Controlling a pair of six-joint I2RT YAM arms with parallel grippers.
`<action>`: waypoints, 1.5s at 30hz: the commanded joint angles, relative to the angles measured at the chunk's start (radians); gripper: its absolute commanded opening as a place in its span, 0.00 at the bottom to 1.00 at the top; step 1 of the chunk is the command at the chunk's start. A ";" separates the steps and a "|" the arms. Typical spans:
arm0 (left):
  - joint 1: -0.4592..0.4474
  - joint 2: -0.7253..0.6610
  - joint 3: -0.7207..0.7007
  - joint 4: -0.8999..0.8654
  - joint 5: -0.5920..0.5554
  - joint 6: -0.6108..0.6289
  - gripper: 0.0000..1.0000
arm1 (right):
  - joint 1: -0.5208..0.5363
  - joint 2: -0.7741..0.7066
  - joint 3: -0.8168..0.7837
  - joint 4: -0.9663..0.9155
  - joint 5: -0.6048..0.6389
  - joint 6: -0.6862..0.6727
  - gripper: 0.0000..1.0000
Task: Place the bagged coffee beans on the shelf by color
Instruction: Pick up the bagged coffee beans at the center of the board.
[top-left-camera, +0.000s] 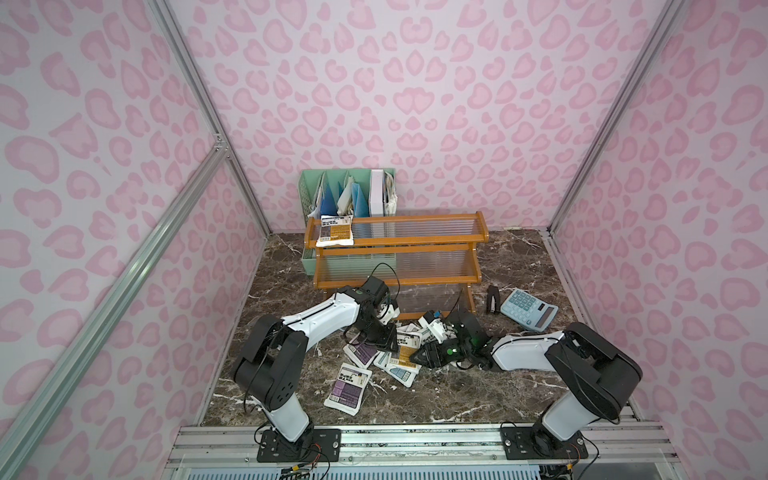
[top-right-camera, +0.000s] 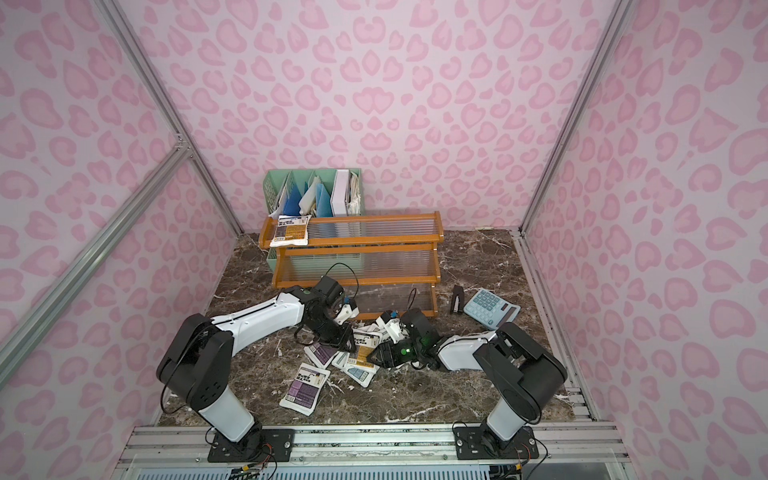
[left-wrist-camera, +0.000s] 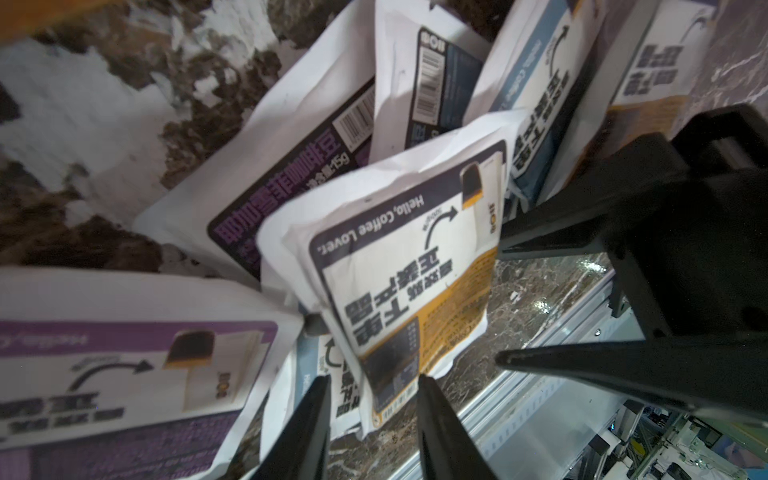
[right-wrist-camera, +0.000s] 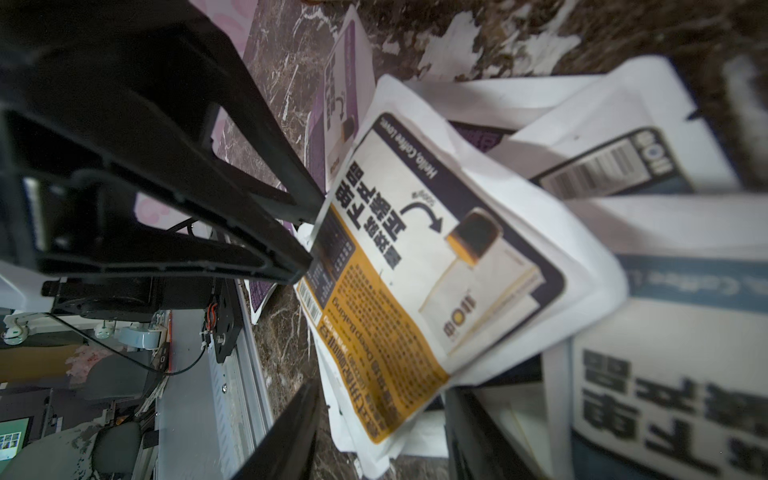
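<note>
**A:** Where is the bag in hand to be found?

**B:** An orange-labelled white puffy pouch (left-wrist-camera: 399, 282) is seen tilted up from the heap of pouches on the brown marble-patterned tabletop (top-left-camera: 478, 386), just in front of the stepped wooden-framed shelf with clear ribbed panels (top-left-camera: 399, 240).

**A:** Is it grasped?

**B:** One end is flanked by the fingers of the left gripper (left-wrist-camera: 374, 377), and an adjoining side by those of the right gripper (right-wrist-camera: 382, 388). Both pairs of jaws are set part-way apart around it. Whether either is clenched on it cannot be told.

**A:** Why two claws on one bag?

**B:** A steadying role is judged likely for one, so that the pouch can be drawn clear of its blue-grey and purple neighbours.

**A:** And the destination?

**B:** A second orange-labelled pouch (top-left-camera: 334, 231) is laid at the left end of the top tier, so that tier is presumably meant for orange. A purple-labelled pouch (top-left-camera: 348, 388) is seen apart from the heap, nearer the arm bases.
</note>
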 joint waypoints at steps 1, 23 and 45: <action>-0.007 0.015 0.013 -0.028 -0.002 0.024 0.36 | 0.001 0.022 0.004 0.079 -0.008 0.024 0.49; 0.024 -0.163 0.021 -0.050 0.017 0.021 0.60 | 0.001 -0.123 -0.035 -0.002 -0.029 -0.026 0.00; 0.138 -0.622 0.062 0.231 0.083 -0.098 0.65 | -0.150 -0.481 0.416 -0.455 0.039 -0.161 0.00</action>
